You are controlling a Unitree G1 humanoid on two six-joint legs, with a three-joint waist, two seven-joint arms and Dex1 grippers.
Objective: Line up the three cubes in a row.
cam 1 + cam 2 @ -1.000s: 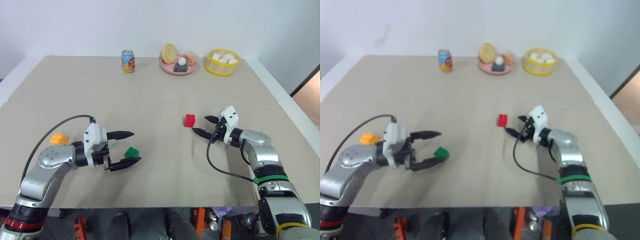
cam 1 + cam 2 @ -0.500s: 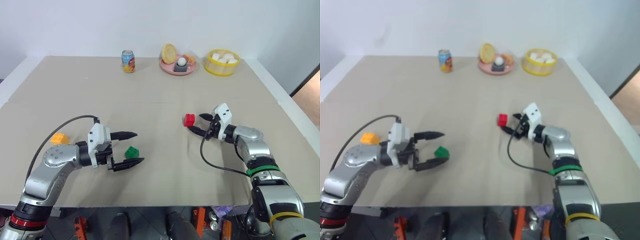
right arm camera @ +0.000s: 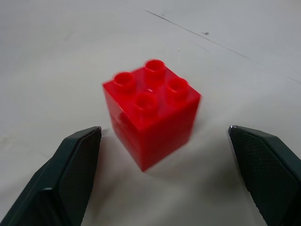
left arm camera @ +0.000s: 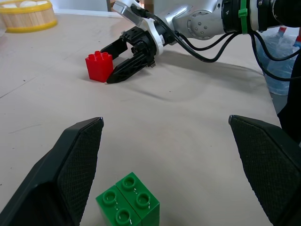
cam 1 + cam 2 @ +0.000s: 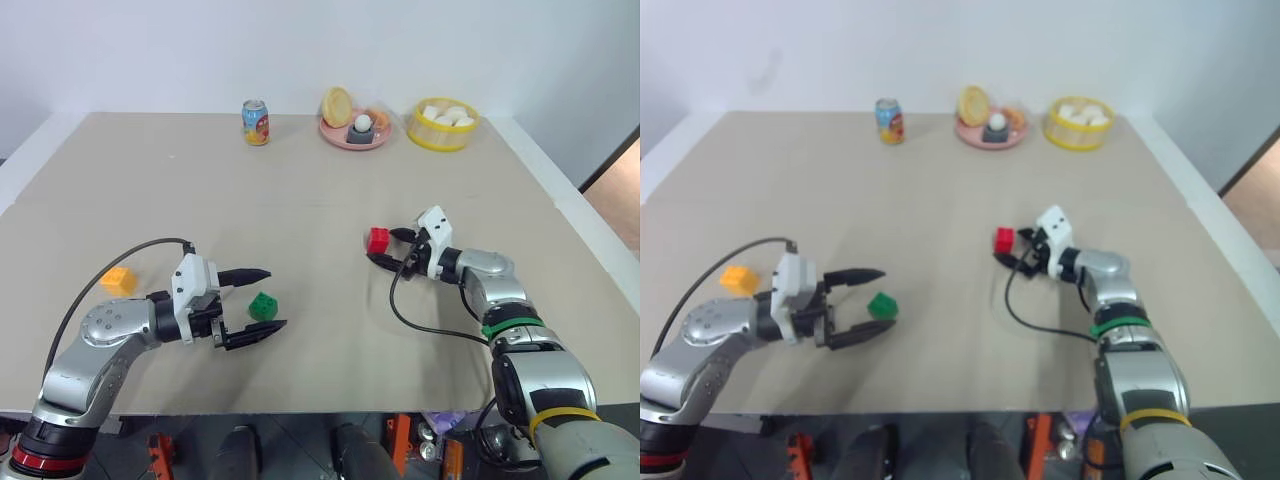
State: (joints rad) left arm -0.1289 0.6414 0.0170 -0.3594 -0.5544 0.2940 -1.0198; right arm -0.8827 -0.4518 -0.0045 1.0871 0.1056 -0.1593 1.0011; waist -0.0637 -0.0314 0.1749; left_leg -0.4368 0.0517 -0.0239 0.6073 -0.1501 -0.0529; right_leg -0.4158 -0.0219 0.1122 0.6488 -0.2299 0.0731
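Right tool closing in on red cube; cubes not yet in a row.

Near the front edge, the left tool point(image 5: 252, 304) hangs open around the green cube point(image 5: 263, 306), untouching; the orange cube point(image 5: 118, 281) sits toward the left edge. Mid-worktop, the right tool point(image 5: 391, 248), open, has advanced to bracket the studded red cube point(image 3: 150, 117), ready to grasp.

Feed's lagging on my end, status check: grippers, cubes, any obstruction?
Both jaws open, nothing held. Right gripper at red cube, left gripper at green cube. Orange-yellow cube apart, far left. Nothing between them.
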